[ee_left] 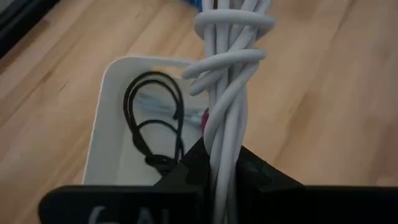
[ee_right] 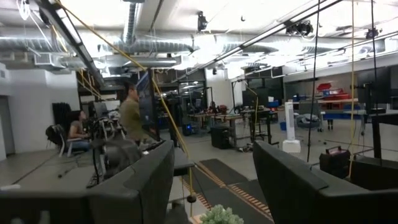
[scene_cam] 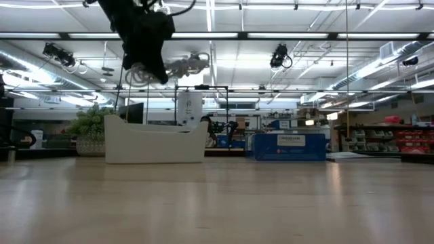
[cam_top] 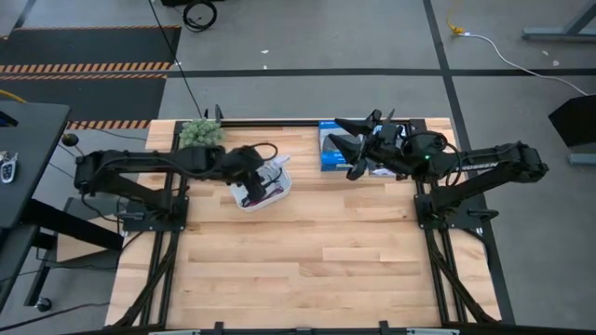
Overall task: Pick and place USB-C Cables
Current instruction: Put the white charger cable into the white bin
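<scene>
My left gripper (cam_top: 268, 177) is shut on a white bundled USB-C cable (ee_left: 230, 68) above a white tray (ee_left: 109, 124); it also shows in the low view (scene_cam: 150, 64) over the tray (scene_cam: 156, 144). A black coiled cable (ee_left: 152, 118) lies in the tray, and a bit of dark red cable (ee_left: 204, 121) shows behind the white one. I cannot make out a grey-blue cable. My right gripper (cam_top: 352, 149) is open and empty, raised over a blue box (cam_top: 330, 154) at the far side; its fingers frame the room in the right wrist view (ee_right: 211, 186). My left gripper pinches the white cable bundle near one end (ee_left: 222, 155) between its two fingers. The bundle runs out forward along the fingers, its wrapped middle (ee_left: 233, 25) beyond them. It is lifted clear above the tray and sticks out sideways from the gripper (scene_cam: 178, 68).
A blue-and-black retail box (scene_cam: 288, 146) stands to the right of the tray at the far side. A small potted plant (cam_top: 200, 133) stands at the far left corner. Bare wooden table (cam_top: 307, 261) stretches across the near half.
</scene>
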`<action>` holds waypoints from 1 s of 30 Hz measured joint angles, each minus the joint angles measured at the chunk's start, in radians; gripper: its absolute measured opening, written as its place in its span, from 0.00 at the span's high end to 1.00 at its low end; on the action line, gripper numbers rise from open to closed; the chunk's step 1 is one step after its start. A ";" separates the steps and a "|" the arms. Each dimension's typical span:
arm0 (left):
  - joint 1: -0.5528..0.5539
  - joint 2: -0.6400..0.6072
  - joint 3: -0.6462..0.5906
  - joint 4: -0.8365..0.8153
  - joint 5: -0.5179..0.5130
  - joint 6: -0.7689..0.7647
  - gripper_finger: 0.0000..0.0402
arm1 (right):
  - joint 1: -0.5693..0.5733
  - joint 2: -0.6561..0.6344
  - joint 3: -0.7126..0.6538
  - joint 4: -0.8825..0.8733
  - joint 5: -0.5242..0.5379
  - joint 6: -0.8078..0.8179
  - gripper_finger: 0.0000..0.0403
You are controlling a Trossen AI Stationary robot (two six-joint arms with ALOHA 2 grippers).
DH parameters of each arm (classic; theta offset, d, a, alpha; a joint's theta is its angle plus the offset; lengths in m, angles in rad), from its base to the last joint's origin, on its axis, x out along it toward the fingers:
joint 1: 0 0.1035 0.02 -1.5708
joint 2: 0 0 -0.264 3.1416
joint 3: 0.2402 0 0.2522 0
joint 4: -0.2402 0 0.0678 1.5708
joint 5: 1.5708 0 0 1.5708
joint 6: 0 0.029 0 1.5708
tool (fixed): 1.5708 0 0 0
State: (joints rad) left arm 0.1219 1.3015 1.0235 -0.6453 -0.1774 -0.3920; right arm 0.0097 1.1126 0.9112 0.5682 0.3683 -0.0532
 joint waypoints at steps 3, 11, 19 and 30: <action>0.000 0.032 -0.037 0.009 -0.010 0.018 0.91 | 0.000 0.000 0.000 0.000 0.001 0.000 0.44; 0.041 0.087 -0.150 0.023 -0.013 -0.020 0.91 | 0.000 0.000 0.000 -0.002 0.007 -0.001 0.44; 0.101 0.092 -0.224 0.084 -0.048 0.038 0.91 | -0.007 0.000 0.000 -0.007 0.007 -0.002 0.44; 0.110 0.112 -0.238 0.115 -0.062 0.063 0.67 | -0.010 0.000 0.000 -0.020 0.009 0.009 0.44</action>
State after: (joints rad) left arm 0.2317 1.4139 0.7852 -0.5308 -0.2398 -0.3288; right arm -0.0006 1.1130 0.9108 0.5477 0.3771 -0.0442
